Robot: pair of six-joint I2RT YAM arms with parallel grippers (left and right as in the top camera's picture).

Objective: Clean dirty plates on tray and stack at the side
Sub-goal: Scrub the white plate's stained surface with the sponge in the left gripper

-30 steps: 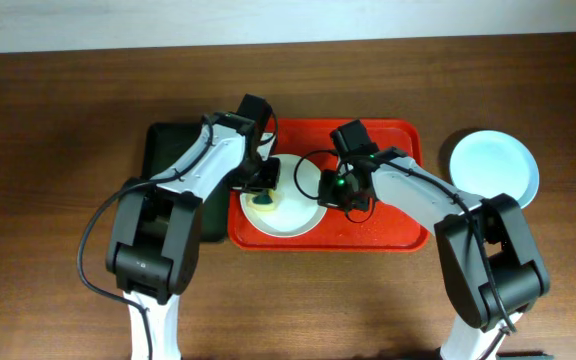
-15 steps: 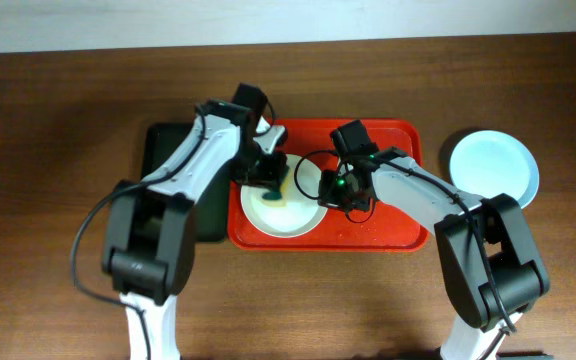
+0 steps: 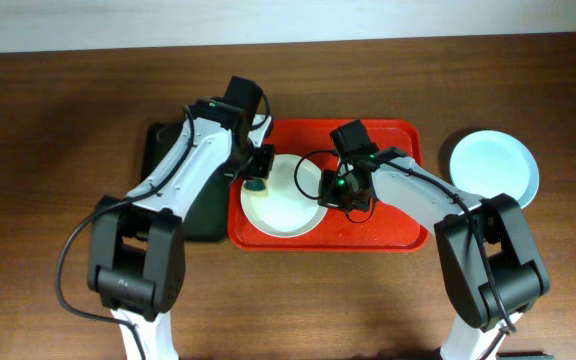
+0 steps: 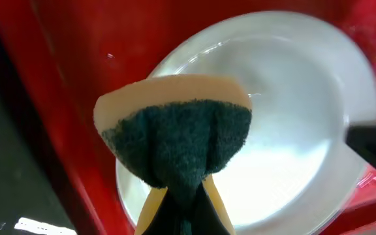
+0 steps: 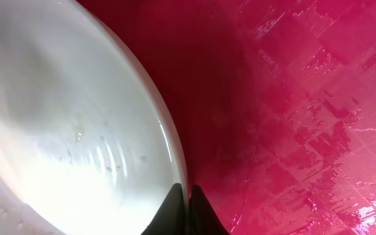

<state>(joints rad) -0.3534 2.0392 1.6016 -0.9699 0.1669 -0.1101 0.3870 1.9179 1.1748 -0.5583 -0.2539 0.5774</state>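
A white plate (image 3: 286,200) lies at the left end of the red tray (image 3: 388,230). My right gripper (image 3: 325,190) is shut on the plate's right rim; the right wrist view shows its dark fingertips (image 5: 175,207) pinching the thin edge of the plate (image 5: 57,117) over the wet tray (image 5: 305,98). My left gripper (image 3: 256,178) is shut on a folded yellow-and-green sponge (image 4: 175,130), held just above the plate's (image 4: 292,130) left rim. A pale blue plate (image 3: 494,168) sits on the table to the right of the tray.
A black tray (image 3: 173,190) lies against the red tray's left side, under my left arm. Brown table surrounds both trays. A pale wall runs along the far edge.
My left gripper has lifted the sponge a little from the left part of the white plate. The right gripper has stayed put on the plate's edge.
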